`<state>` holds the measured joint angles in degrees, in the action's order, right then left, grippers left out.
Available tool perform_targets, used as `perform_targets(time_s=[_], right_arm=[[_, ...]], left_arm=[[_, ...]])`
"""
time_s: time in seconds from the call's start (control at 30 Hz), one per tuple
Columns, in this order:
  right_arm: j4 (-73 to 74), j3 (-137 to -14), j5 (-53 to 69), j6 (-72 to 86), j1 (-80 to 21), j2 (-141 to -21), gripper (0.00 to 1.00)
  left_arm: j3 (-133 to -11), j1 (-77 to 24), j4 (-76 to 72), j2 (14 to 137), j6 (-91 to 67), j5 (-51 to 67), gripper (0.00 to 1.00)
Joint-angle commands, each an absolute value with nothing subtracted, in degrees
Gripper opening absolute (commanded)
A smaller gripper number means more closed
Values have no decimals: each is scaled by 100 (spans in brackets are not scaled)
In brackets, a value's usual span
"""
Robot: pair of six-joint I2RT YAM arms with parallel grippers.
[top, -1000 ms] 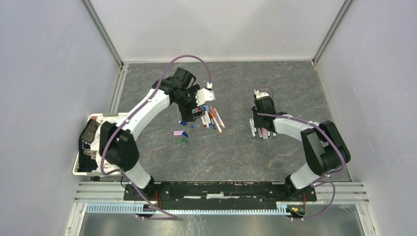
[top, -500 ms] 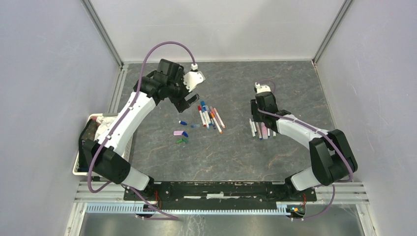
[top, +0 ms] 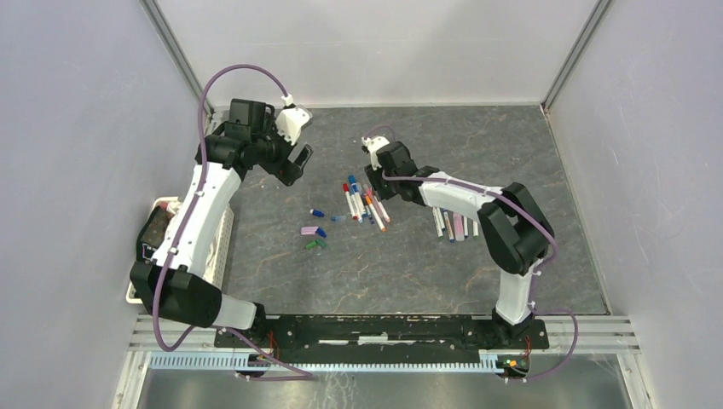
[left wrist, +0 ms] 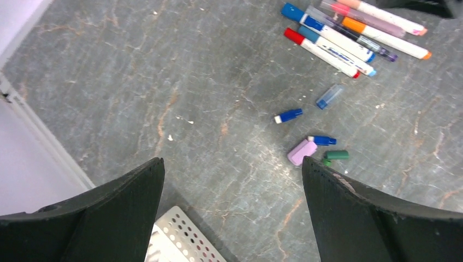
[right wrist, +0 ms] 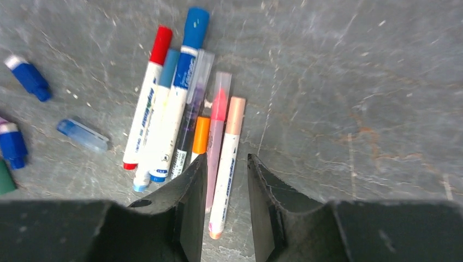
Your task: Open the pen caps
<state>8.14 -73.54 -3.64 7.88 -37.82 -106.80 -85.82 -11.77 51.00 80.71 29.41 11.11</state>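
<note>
Several capped pens [top: 362, 201] lie side by side mid-table, white barrels with red, blue, orange, pink and peach caps [right wrist: 180, 103]. A second row of pens [top: 456, 226] lies to their right. Loose pen caps [top: 315, 230] in blue, pink and green lie left of the capped pens; they also show in the left wrist view [left wrist: 302, 152]. My right gripper [top: 373, 181] hovers over the capped pens, partly open [right wrist: 226, 157], its fingers either side of the peach-capped pen [right wrist: 229, 147]. My left gripper [top: 294, 166] is wide open and empty [left wrist: 232, 161], up and left of the caps.
A white perforated basket [top: 223, 245] with dark items stands at the left table edge; its corner shows in the left wrist view [left wrist: 180, 240]. Grey walls with metal rails close in the back and both sides.
My left gripper has drawn back up and to the left, away from the capped pens. My right gripper has swung left from the right-hand row of pens to over the capped pens.
</note>
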Motion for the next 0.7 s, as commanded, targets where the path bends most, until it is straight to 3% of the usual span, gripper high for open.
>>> perform_targets(time_s=[0.0,0.47,0.67], right_arm=[[1009,-7583,-219,738,-3761,-11042,36],[956,-7300,-439,767,-3758,-11404,26],[1052,-7060,-754,798,-3755,-11322,33]], left_arm=[[-8472,-1187,5348,7952,2548,1622,100],[-8350,-1187,5690,7955,2742,1910,100],[-8316,-1187,5747,7958,2834,2199,100]])
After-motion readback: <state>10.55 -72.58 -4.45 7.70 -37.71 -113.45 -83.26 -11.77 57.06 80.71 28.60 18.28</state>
